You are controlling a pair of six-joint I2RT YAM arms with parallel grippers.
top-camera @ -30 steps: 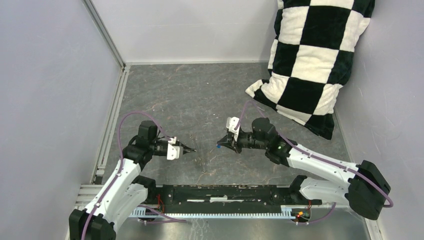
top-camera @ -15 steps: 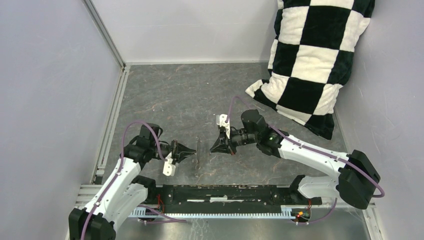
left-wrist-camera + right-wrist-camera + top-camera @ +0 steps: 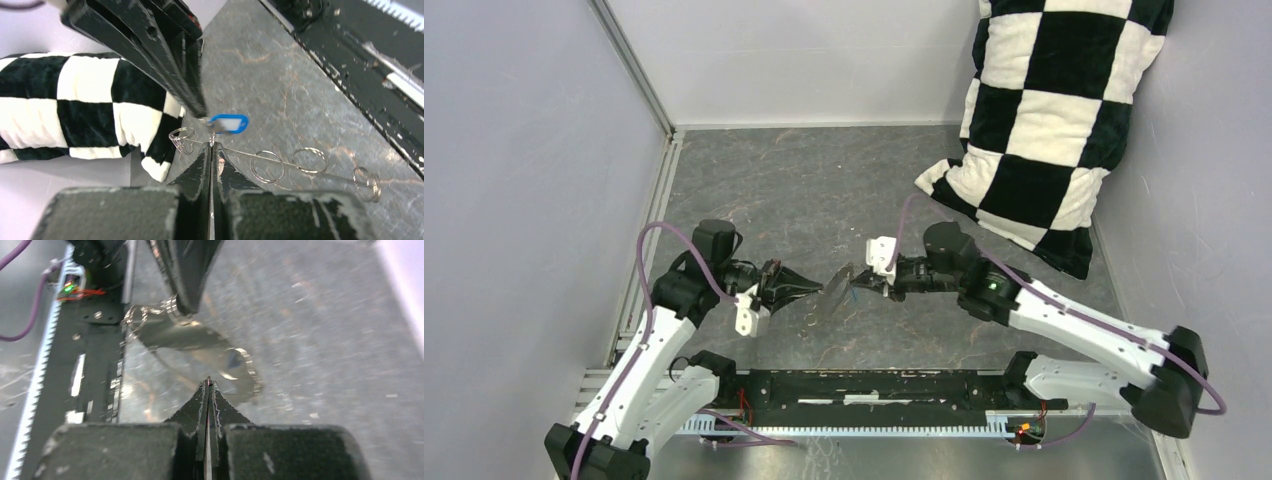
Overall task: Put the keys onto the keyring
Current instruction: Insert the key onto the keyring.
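the left gripper is pinched closed on the thin, flat grey keyring; the right gripper, also closed, seemingly grips the small blue-headed key.

The table is dark grey, marbled with pale and rusty veins. The pillow is a black-and-white checkerboard. The key has a bright blue head with a white centre. Just beside the key, the keyring is a thin, flat silvery-grey plate carrying small silvery rings. The left gripper and right gripper are black, and the arms are white.
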